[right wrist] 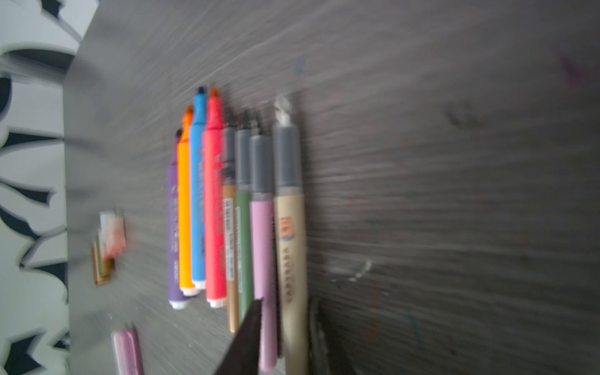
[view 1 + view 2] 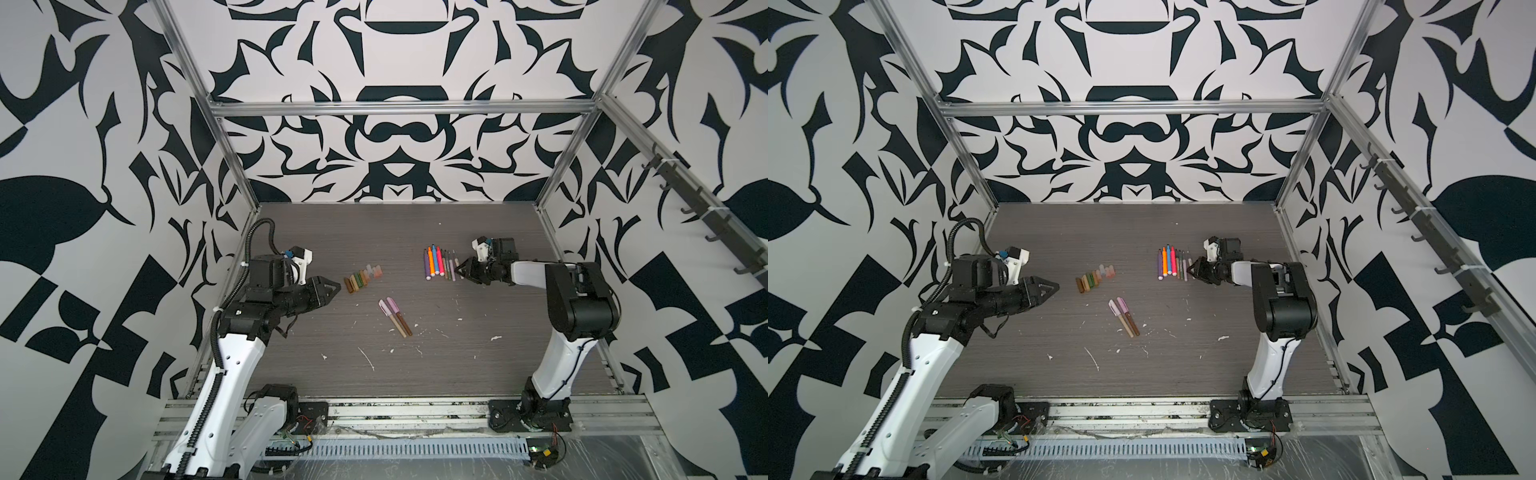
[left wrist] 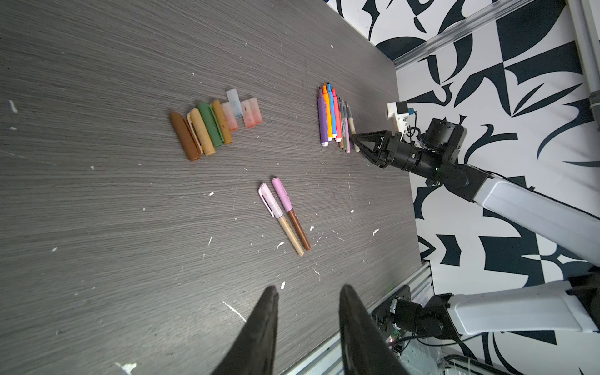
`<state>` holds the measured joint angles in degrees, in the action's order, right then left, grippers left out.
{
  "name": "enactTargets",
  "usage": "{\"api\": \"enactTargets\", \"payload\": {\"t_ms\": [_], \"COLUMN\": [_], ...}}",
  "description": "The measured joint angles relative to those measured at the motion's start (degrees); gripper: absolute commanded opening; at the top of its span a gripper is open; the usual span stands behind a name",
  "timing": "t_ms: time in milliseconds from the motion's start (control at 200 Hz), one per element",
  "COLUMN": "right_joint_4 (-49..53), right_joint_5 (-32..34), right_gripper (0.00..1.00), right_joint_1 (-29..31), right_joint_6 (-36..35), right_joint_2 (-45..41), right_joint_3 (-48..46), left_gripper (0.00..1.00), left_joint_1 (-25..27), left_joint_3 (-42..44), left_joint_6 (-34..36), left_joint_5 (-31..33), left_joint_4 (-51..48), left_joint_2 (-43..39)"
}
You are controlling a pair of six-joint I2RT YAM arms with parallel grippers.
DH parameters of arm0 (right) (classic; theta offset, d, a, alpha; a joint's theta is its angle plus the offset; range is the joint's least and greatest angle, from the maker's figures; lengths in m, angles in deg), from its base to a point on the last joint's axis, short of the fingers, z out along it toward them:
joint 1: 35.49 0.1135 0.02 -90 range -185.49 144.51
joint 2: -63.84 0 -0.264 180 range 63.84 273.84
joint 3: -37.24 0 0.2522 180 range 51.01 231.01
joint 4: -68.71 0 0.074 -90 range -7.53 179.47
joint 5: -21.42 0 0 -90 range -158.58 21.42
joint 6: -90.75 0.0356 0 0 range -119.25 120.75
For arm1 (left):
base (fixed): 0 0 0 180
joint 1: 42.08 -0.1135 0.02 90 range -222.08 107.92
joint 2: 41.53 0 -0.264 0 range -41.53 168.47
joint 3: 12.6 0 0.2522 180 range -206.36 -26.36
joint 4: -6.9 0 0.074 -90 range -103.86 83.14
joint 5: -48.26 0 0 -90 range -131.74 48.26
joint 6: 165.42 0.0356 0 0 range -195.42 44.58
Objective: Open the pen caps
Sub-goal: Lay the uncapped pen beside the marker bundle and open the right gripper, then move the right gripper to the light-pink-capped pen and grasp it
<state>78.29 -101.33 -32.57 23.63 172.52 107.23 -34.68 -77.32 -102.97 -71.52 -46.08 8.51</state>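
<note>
Several loose pen caps (image 2: 362, 276) (image 3: 214, 126), brown, tan, green and pale pink, lie in a row left of centre. Several uncapped pens (image 2: 440, 264) (image 1: 227, 211) lie side by side to the right. Two capped pens (image 2: 395, 316) (image 3: 284, 214), tan and brown with lilac caps, lie nearer the front. My left gripper (image 2: 337, 286) (image 3: 310, 289) stands open and empty, just left of the caps. My right gripper (image 2: 458, 269) (image 1: 285, 303) is open at the near end of the pen row. The tan pen (image 1: 290, 243) lies on the table between its fingers, beside a lilac pen (image 1: 262, 246).
White flecks of debris (image 2: 368, 357) dot the grey wood-grain table (image 2: 332, 232). Aluminium frame posts stand at the back corners, and a metal rail (image 2: 407, 411) carrying the arm bases runs along the front. Patterned walls close in on three sides.
</note>
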Motion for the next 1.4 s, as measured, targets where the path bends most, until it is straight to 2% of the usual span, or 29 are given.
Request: {"api": "enactTargets", "payload": {"t_ms": [920, 1090, 1165, 1230, 1400], "right_joint_4": [-1.7, 2.9, 6.0, 7.6, 9.1], "right_joint_5": [-0.1, 3.5, 6.0, 8.1, 14.3], "right_gripper": [0.38, 0.37, 0.35, 0.32, 0.20], "right_joint_1": [0.0, 1.1, 3.7, 8.6, 30.4], "right_joint_6": [-0.3, 0.4, 0.3, 0.0, -0.1], "right_joint_2": [-0.6, -7.4, -12.8, -16.7, -18.9], "right_joint_3": [-0.9, -4.0, -4.5, -4.5, -5.4], "left_gripper": [0.35, 0.35, 0.35, 0.35, 0.35], "left_joint_1": [-0.3, -0.3, -0.4, -0.5, -0.9], "left_joint_3": [0.0, 0.0, 0.0, 0.0, 0.1], "left_joint_6": [0.0, 0.0, 0.0, 0.0, 0.0], "left_joint_5": [0.1, 0.1, 0.1, 0.0, 0.1], "left_joint_4": [0.4, 0.4, 0.4, 0.4, 0.5], "left_joint_2": [0.0, 0.0, 0.0, 0.0, -0.1]}}
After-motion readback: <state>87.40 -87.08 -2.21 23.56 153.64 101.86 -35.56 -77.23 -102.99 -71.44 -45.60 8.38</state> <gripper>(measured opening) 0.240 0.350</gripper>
